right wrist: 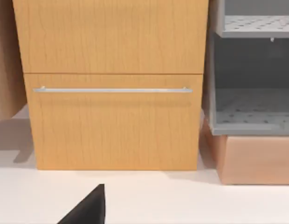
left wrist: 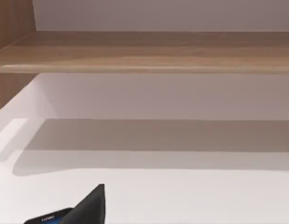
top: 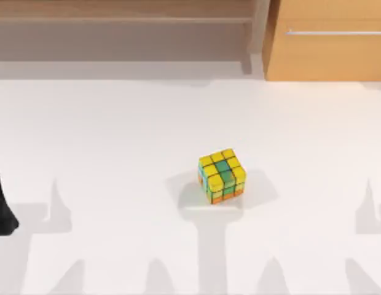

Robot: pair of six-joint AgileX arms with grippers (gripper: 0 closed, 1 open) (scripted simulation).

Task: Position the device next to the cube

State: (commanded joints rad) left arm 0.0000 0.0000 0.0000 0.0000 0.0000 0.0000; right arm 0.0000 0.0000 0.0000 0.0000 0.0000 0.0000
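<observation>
A dark wedge of the left gripper (left wrist: 91,208) juts up in the left wrist view; whether its jaws are apart, together or clamped on something cannot be told. Just beside that wedge lies a sliver of the device (left wrist: 47,219), dark with a streak of blue and pale lettering, low on the white counter (left wrist: 191,196). Beyond it the left wrist view gives a long wooden shelf (left wrist: 154,51) above the counter's far edge.

The right gripper (right wrist: 89,209) shows as a like dark wedge in the right wrist view, and the state of its jaws cannot be told either. It faces a wooden cabinet (right wrist: 112,126) with a silver bar handle (right wrist: 112,89), and a grey shelf unit (right wrist: 251,107) beside that.

The top view supplies the layout. The left arm (top: 1,206) is a dark shape at the counter's left edge. The cube (top: 222,175) sits a little right of the counter's middle, yellow tiles up with a green stripe and orange along its near side, well apart from the left arm. The cabinet stands at the far right corner.
</observation>
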